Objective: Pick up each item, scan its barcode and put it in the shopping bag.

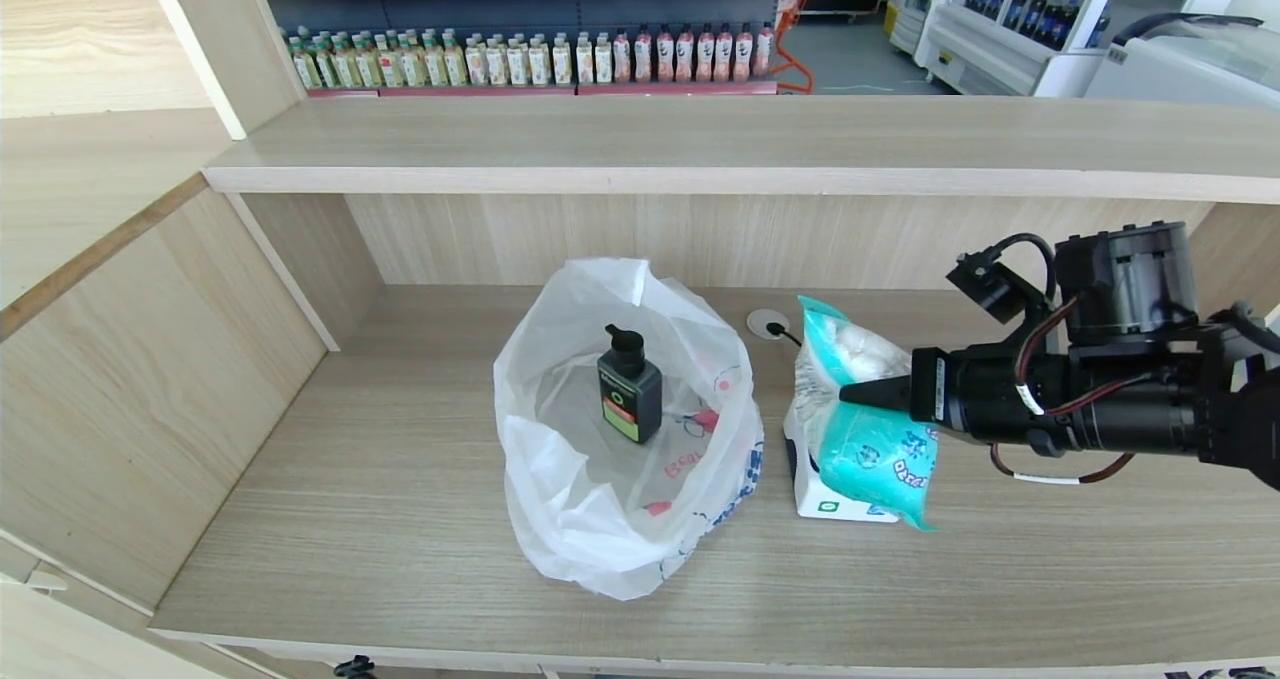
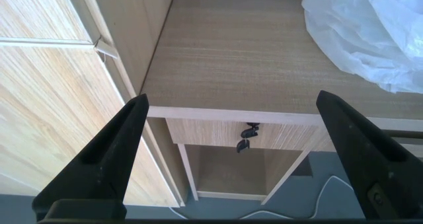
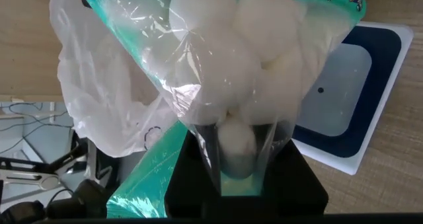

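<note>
Scan step, by my read: right gripper [image 1: 868, 395] is pinching a teal-and-clear packet [image 1: 875, 439] of white balls, held just above the white scanner [image 1: 815, 499], over its dark blue face. Packet is not in the shopping bag [image 1: 540, 459] yet. The bag sits open on the counter [image 1: 400, 559] just to the left of the scanner, with 1 black pump bottle [image 1: 630, 394] upright inside. Left gripper [image 2: 232, 102] is spread wide, holding nothing, out past the counter's front edge.

Next move, probably: turn the barcode face toward the scanner, then carry left over the bag mouth and release. No barcode visible on any face I can see, so a wrist roll may be needed. Packet looks floppy and hangs off the pinch, so it could snag the bag rim.

Writing: blue characters on the packet's teal part, a green and red label on the bottle, red and blue print on the bag, a small green mark on the scanner. None of it is readable.
</note>
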